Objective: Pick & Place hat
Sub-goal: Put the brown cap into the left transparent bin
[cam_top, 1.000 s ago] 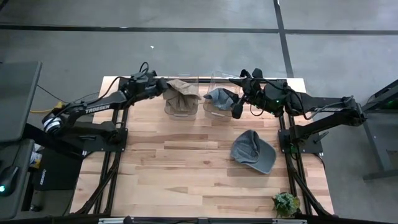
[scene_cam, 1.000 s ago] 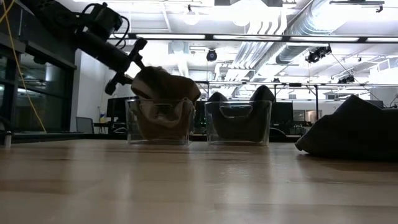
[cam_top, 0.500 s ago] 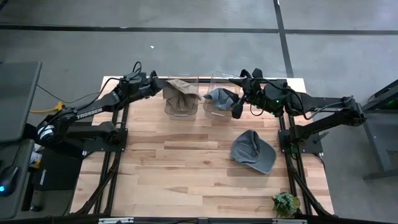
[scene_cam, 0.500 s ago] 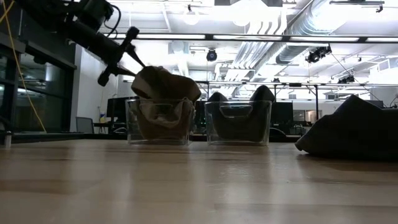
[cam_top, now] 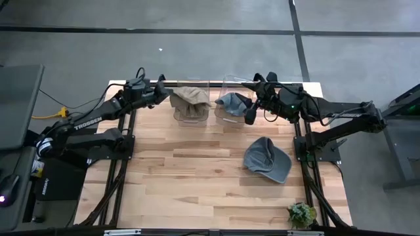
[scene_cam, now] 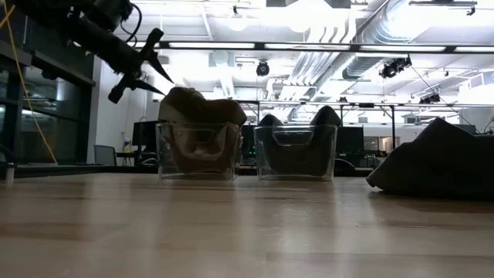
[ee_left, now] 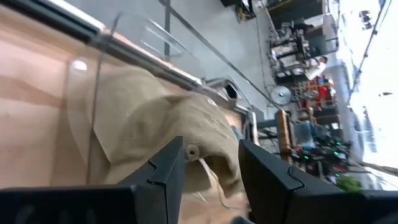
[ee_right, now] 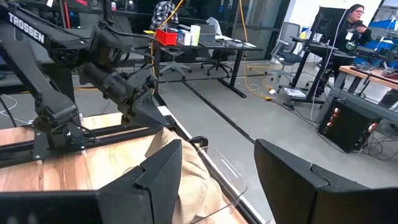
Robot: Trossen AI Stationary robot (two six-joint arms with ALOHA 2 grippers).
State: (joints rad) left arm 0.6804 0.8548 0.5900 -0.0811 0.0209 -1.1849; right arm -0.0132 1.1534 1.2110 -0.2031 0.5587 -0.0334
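Tabletop bin (cam_top: 191,113) holds tan hat (cam_top: 190,97) just beside open left gripper (cam_top: 160,88).

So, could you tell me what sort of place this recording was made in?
Probably an open-plan robotics lab or workshop: exposed ceiling ducts, desks with monitors and office chairs, and a wooden bench with two fixed arms.

You've got a tan hat (cam_top: 189,98) sitting in a clear bin (cam_top: 191,113), and a blue-grey hat (cam_top: 232,101) in the second clear bin (cam_top: 226,118). Another hat (cam_top: 267,159) on the table is slate grey. The tabletop (cam_top: 197,177) is pale striped wood, both arms are black, and there's a little green plant (cam_top: 301,214).
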